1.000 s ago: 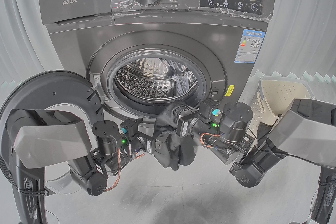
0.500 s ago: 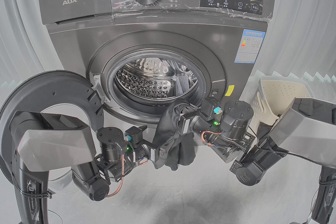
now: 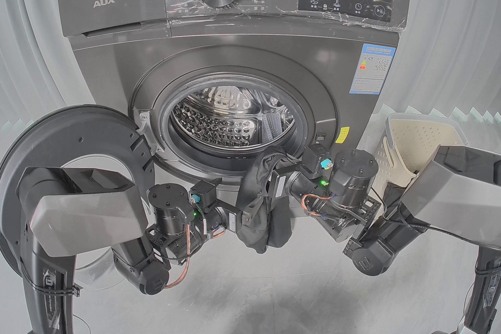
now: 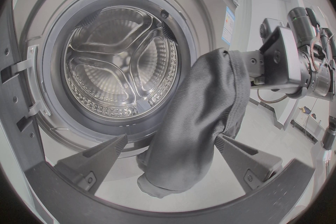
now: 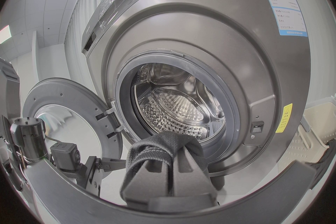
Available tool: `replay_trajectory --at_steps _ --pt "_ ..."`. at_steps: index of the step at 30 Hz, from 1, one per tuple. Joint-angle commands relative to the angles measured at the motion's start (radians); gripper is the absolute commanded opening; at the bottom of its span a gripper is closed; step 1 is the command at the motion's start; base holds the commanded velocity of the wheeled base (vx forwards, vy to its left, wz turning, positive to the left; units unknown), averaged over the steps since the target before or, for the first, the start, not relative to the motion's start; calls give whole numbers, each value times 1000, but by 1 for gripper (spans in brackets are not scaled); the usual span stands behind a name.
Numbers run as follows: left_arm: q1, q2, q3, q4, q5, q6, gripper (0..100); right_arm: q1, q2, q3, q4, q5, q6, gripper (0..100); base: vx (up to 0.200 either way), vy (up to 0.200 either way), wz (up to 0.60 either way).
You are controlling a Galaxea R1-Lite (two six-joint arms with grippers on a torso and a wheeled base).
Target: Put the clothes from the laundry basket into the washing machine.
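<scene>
The dark garment [image 4: 196,123] hangs soft and evidently light from the clamped right gripper [image 5: 174,153], just short of the drum [image 3: 232,116]; the left gripper [image 4: 170,139], spread wide beside it, should take the drooping lower bulk

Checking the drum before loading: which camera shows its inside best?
Left wrist view: the drum faces it almost squarely. The right wrist view sees it obliquely past the dark garment; the head view looks down onto its perforated wall.
</scene>
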Motion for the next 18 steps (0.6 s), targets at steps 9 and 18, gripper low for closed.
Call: replay_trajectory --at_steps 9,18 --pt "-54 1 0 -1 1 -2 100 -7 15 -17 14 -1 0 0 0 0 0" --pt "-55 12 -8 -1 -2 -5 100 -13 20 -19 14 -3 5 0 0 0 0"
